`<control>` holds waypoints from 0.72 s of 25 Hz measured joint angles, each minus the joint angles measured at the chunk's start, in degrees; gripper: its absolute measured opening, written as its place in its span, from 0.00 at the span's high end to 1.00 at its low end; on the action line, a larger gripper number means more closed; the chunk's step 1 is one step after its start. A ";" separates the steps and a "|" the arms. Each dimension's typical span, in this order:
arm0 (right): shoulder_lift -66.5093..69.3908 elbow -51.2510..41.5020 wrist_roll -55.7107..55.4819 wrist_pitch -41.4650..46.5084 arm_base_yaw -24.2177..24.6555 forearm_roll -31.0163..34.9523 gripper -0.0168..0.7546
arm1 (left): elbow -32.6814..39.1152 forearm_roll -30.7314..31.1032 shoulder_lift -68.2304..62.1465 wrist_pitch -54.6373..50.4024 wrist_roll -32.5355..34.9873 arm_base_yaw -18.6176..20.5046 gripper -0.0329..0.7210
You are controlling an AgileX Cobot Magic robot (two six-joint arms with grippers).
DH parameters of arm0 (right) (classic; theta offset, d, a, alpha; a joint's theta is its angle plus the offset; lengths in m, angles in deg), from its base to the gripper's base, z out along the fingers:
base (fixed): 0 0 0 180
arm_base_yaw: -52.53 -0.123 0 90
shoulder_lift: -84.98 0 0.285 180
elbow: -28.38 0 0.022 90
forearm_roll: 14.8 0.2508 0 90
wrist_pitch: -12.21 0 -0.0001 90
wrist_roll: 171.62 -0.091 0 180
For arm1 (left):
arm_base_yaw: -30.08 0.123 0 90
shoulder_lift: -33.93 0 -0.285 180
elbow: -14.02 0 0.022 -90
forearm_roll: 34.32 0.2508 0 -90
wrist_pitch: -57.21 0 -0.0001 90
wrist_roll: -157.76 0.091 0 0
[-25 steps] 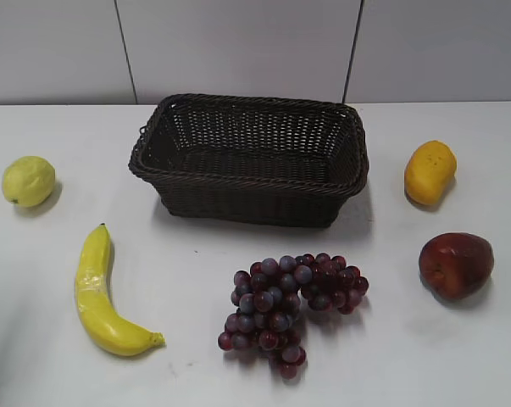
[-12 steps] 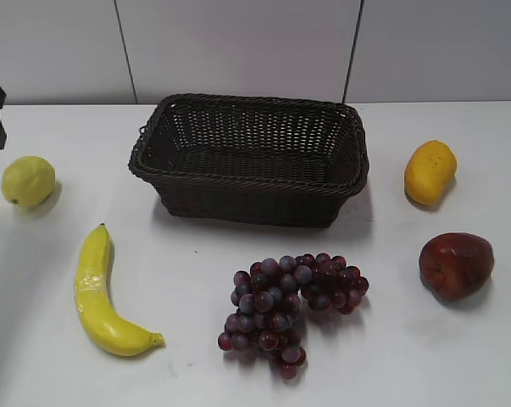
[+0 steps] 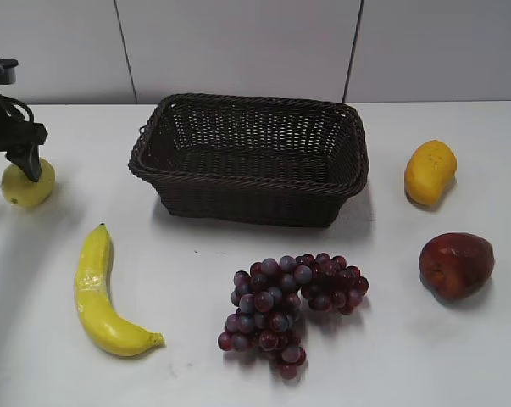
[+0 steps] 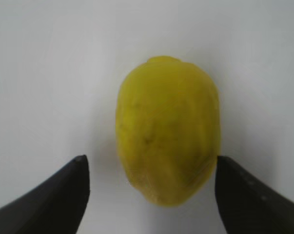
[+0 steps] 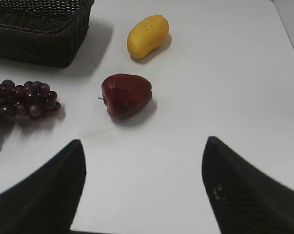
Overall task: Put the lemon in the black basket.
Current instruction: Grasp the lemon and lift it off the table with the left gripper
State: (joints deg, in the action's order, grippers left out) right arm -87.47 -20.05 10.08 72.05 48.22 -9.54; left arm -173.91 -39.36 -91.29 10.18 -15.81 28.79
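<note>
The lemon (image 3: 28,188) lies on the white table at the far left, well left of the black basket (image 3: 251,197). My left gripper (image 3: 9,168) hangs right over it, open. In the left wrist view the lemon (image 4: 167,131) fills the middle and sits between the two dark fingertips of the left gripper (image 4: 149,165). The right fingertip (image 4: 234,190) is close against the fruit's side, while the left one stands apart. My right gripper (image 5: 144,148) is open and empty over bare table and does not show in the exterior view.
A banana (image 3: 102,292) lies in front of the lemon. A bunch of grapes (image 3: 289,305) lies in front of the basket. An orange-yellow oblong fruit (image 3: 430,172) and a red apple (image 3: 456,264) lie at the right. The basket's corner shows in the right wrist view (image 5: 34,34).
My left gripper has come in from the left edge and moved down over the lemon. The lemon and the other fruit have not moved.
</note>
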 joint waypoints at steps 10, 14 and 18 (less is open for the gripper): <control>0.00 0.00 0.00 0.00 0.00 0.00 0.25 | -1.80 -0.79 -5.34 2.00 0.20 0.00 0.21; 0.00 0.00 0.00 0.00 0.00 0.00 0.25 | -1.94 -0.78 -4.59 0.17 0.25 0.00 0.23; 0.00 0.00 0.00 0.00 0.00 0.00 0.25 | -1.94 0.15 0.02 -0.26 0.25 0.00 0.23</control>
State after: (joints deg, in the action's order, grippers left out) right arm -87.47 -20.05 10.08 72.05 48.22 -9.54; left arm -175.85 -39.21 -91.27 9.92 -15.56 28.79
